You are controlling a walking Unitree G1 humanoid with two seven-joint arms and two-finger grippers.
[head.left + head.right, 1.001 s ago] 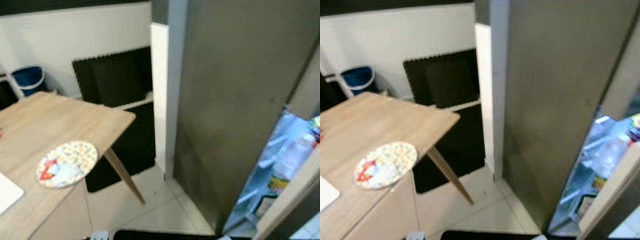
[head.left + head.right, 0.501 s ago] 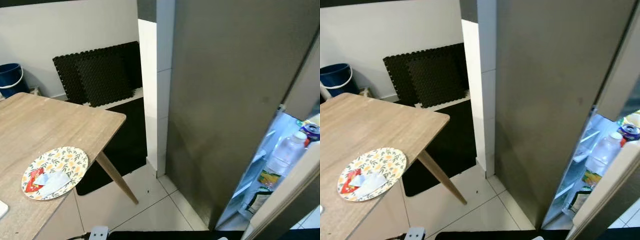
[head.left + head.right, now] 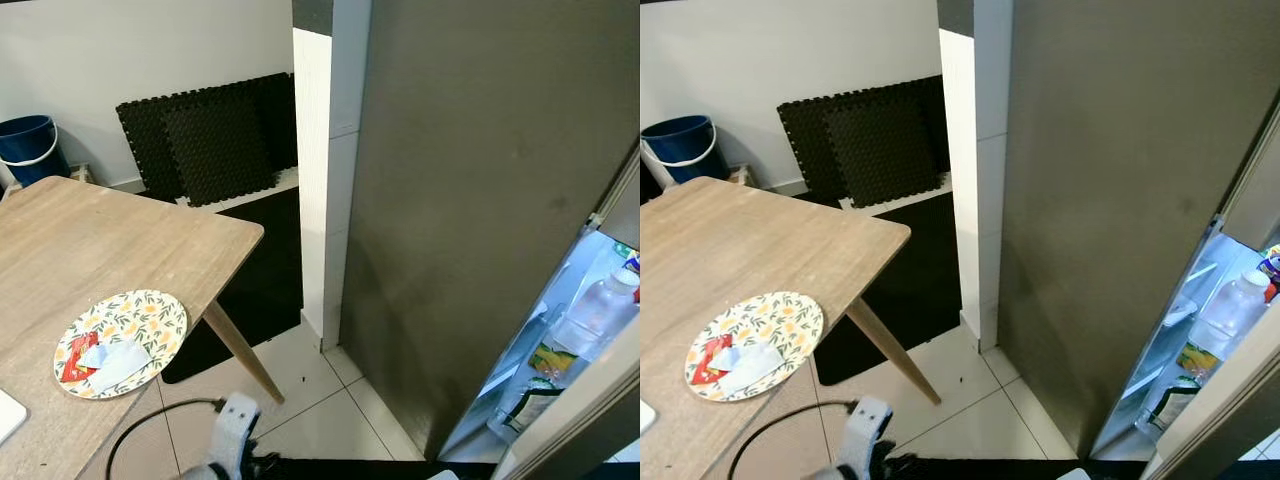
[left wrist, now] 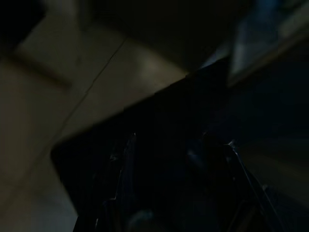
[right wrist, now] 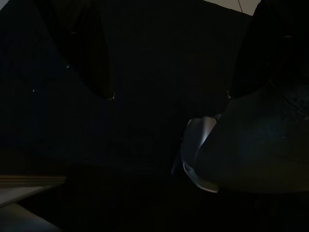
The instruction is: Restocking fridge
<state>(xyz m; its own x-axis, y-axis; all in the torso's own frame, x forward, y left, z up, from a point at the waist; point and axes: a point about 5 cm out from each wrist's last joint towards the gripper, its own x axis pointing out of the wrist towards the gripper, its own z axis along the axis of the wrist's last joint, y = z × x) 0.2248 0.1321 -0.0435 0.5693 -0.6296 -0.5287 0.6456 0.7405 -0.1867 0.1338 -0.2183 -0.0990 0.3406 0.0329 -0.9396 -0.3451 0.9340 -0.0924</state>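
Observation:
The fridge (image 3: 480,200) stands on the right, its grey steel side facing me. Its door is ajar at the far right, and the lit inside shows a clear bottle (image 3: 600,310) and packets (image 3: 545,358) on shelves. Low in the eye views, a silver part of my left arm (image 3: 235,430) with a black cable hangs over the floor. The left wrist view is very dark: the left gripper (image 4: 178,142) has its fingers apart over a black floor mat, holding nothing. In the right wrist view the right gripper (image 5: 169,94) hangs in shade, fingers apart, near a pale rounded part (image 5: 198,154).
A wooden table (image 3: 100,250) stands on the left with a floral plate (image 3: 122,342) holding a red wrapper and white paper. Black foam mats (image 3: 210,135) lean on the back wall beside a blue bucket (image 3: 28,145). A white pillar (image 3: 325,180) adjoins the fridge.
The whole picture has shifted and sharpened, so the camera has moved. My left arm with its cable has come into view at the bottom edge. Table, plate and fridge stay put.

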